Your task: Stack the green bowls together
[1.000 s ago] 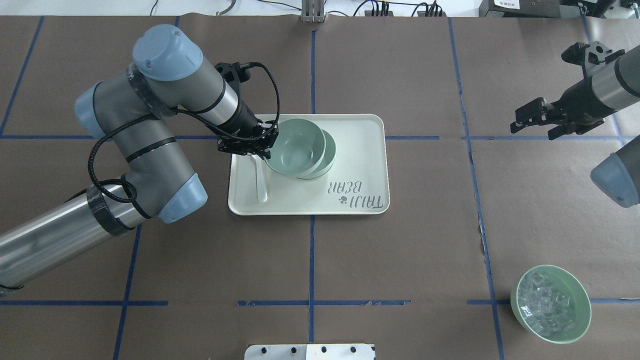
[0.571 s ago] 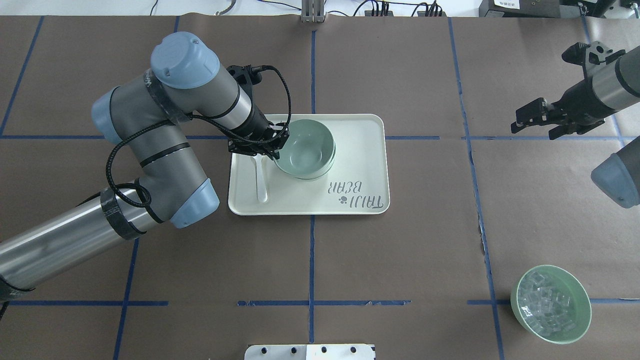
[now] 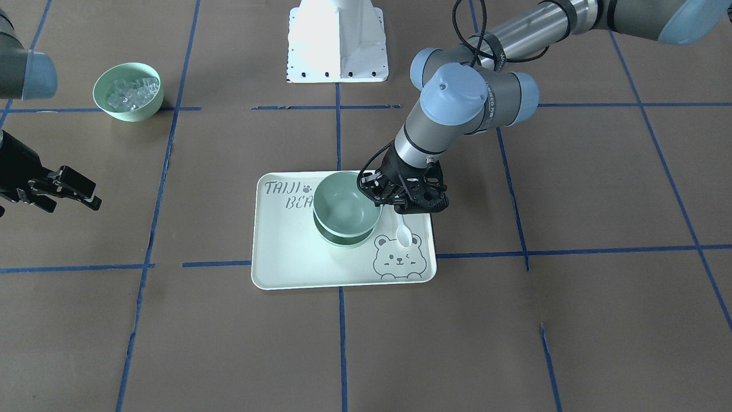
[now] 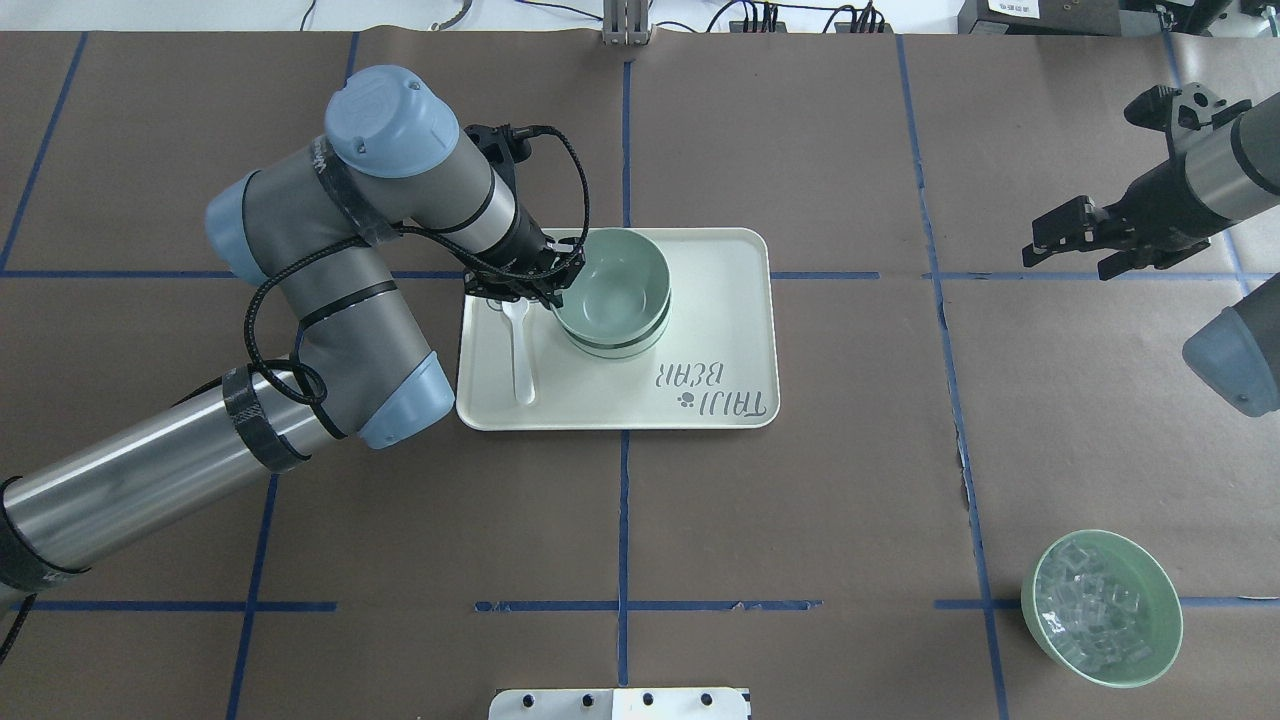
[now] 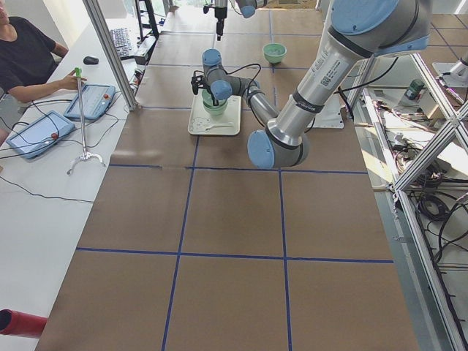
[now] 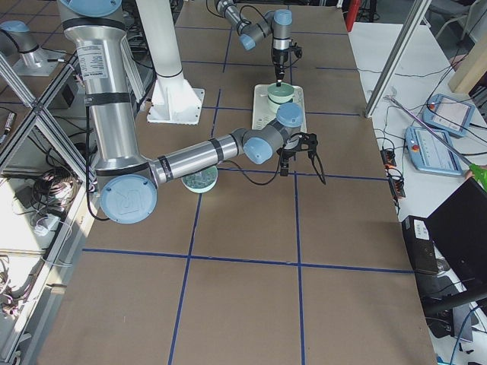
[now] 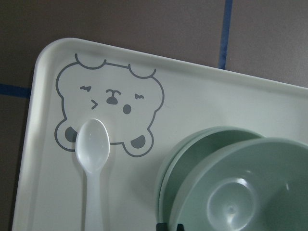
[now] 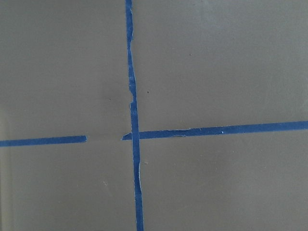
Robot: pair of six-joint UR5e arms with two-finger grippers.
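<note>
My left gripper (image 4: 560,287) is shut on the left rim of a pale green bowl (image 4: 615,285). It holds the bowl level, just above the green bowls below (image 4: 612,347), on the white tray (image 4: 720,300). In the front-facing view the held bowl (image 3: 345,207) sits just above the lower rim (image 3: 343,239), with the gripper (image 3: 378,199) at its right side. The left wrist view shows the held bowl (image 7: 250,187) over the lower rim (image 7: 185,154). My right gripper (image 4: 1085,245) is open and empty, far to the right above the table.
A white plastic spoon (image 4: 520,350) lies on the tray just left of the bowls, under my left wrist. A green bowl with clear cubes (image 4: 1100,607) stands at the near right of the table. A white base plate (image 4: 620,703) sits at the near edge.
My left gripper carried the held bowl to the right and down. It now sits centred over the lower bowls instead of offset to their left. The right arm has not moved.
</note>
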